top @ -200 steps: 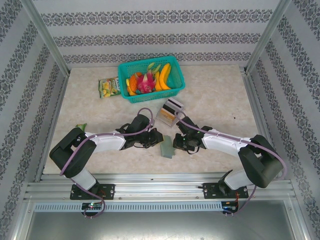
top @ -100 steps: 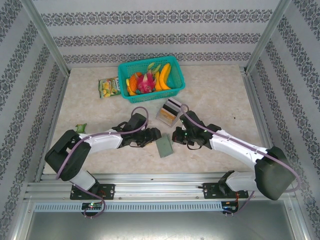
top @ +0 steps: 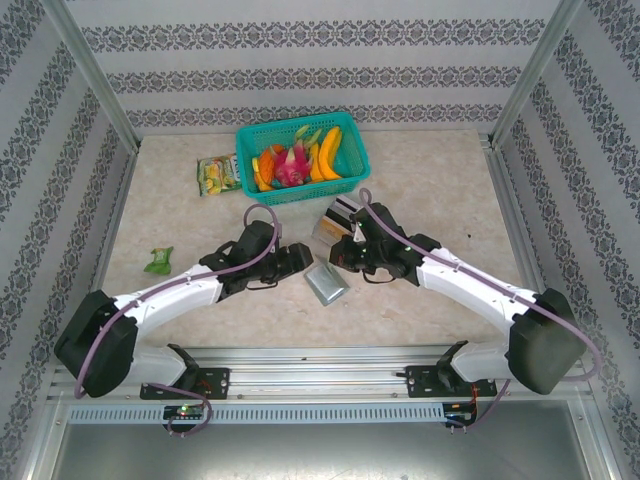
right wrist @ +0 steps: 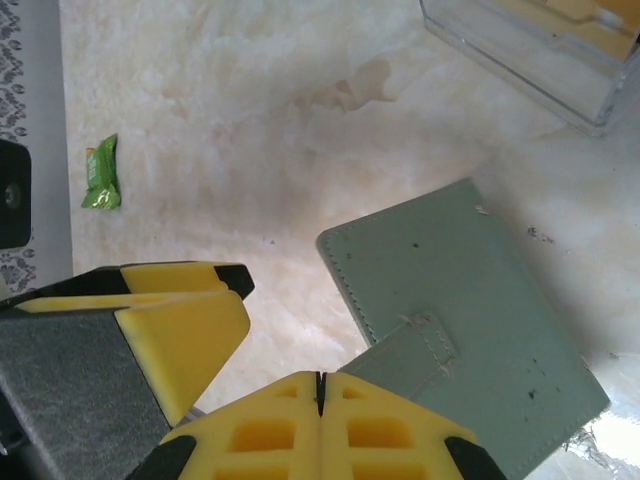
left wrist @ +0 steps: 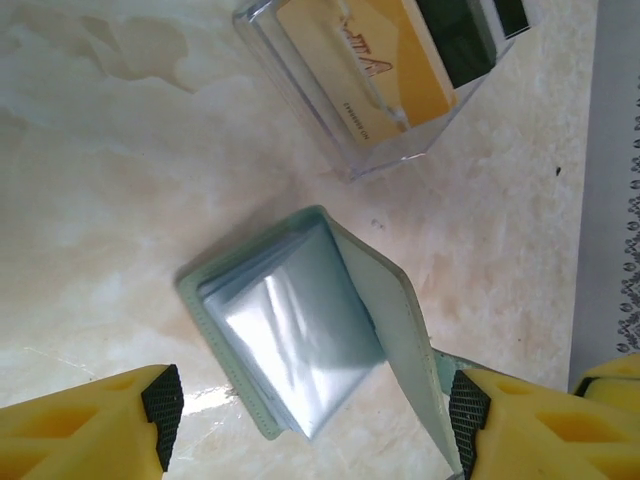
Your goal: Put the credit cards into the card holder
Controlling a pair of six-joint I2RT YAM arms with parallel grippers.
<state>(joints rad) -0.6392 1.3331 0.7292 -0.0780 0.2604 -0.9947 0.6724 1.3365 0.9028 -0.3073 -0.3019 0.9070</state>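
The left gripper [left wrist: 310, 415] stood spread open, its yellow fingers [left wrist: 150, 405] on either side of the flat grey-green bi-fold wallet [left wrist: 290, 340]. The wallet lay half open on the pale marbled table [left wrist: 120, 150]. The right gripper [right wrist: 320, 385] was clenched shut at the wallet's edge. Whether it was pinching the wallet was unclear. Just beyond, a small clear plastic box [left wrist: 315, 100] held an orange-yellow card [left wrist: 350, 70] and dark cards [left wrist: 460, 40]. Farther back sat a teal basket [top: 305, 190] of fruit [top: 300, 160], with a yellow-green snack packet [top: 216, 175] beside it.
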